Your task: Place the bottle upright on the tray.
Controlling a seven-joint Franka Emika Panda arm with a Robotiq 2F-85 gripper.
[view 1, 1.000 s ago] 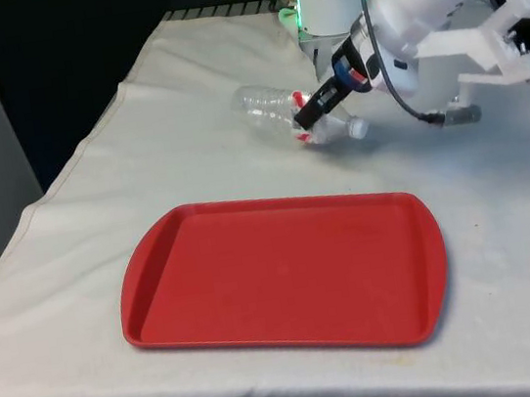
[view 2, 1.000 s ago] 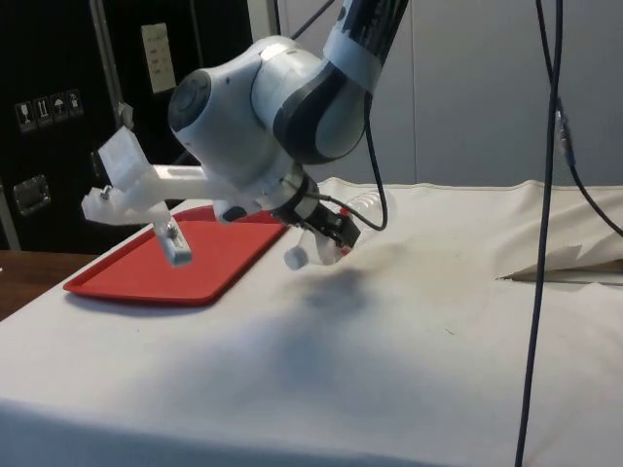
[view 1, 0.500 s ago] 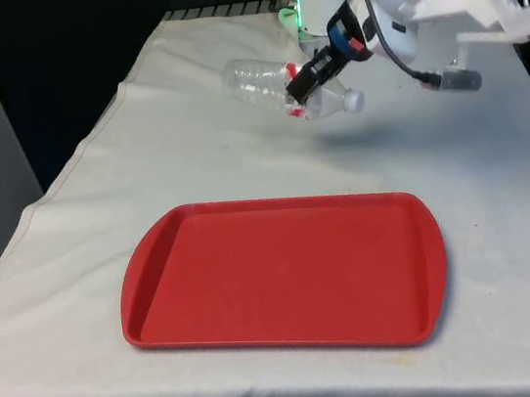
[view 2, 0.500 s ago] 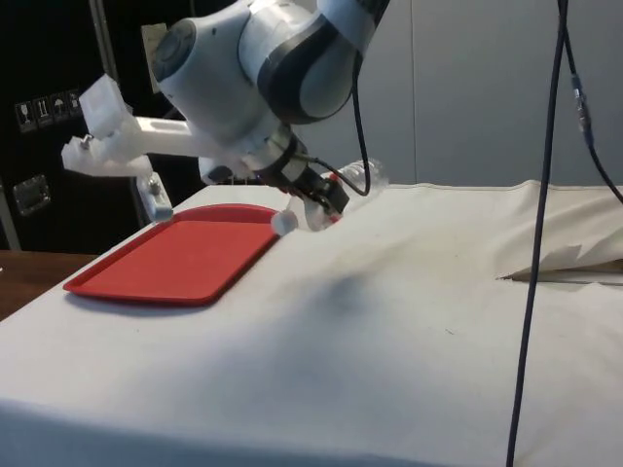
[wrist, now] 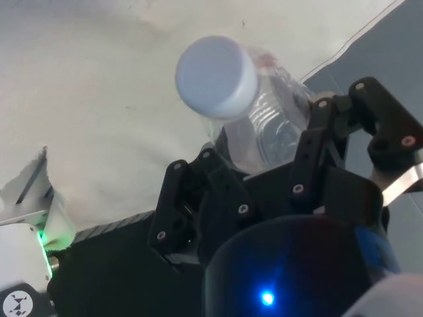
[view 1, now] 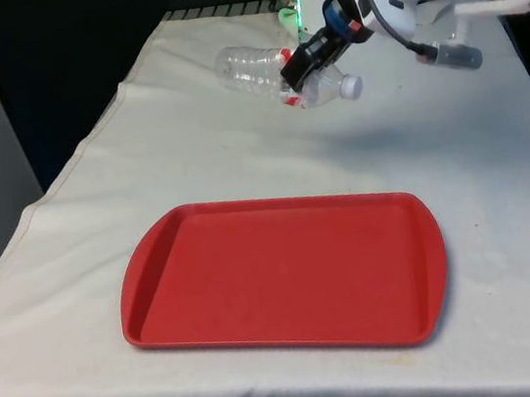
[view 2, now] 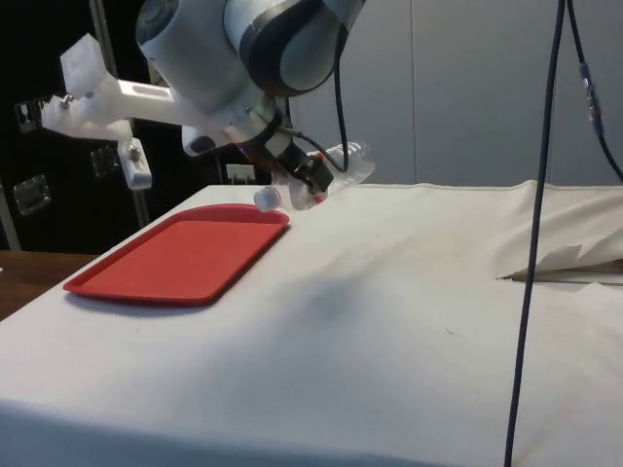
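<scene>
A clear plastic bottle [view 1: 256, 67] with a white cap [view 1: 352, 85] and a red band hangs on its side in the air above the far part of the table. My black gripper [view 1: 298, 70] is shut on the bottle near its neck. In the side view the bottle [view 2: 343, 165] lies tilted, cap [view 2: 265, 198] lowest, above the tray's far edge. In the wrist view the white cap [wrist: 216, 76] points at the camera from beyond the fingertips [wrist: 198, 191]. The red tray [view 1: 286, 275] lies flat near the table's front, below and nearer than the bottle.
The white cloth [view 1: 190, 160] covers the whole table. A fold of cloth [view 2: 569, 258] rises at the side view's right. A dark cable [view 2: 533, 224] hangs down in front of the side camera.
The arm has lifted the bottle off the cloth and carried it higher, away from the table surface. The tray has not moved.
</scene>
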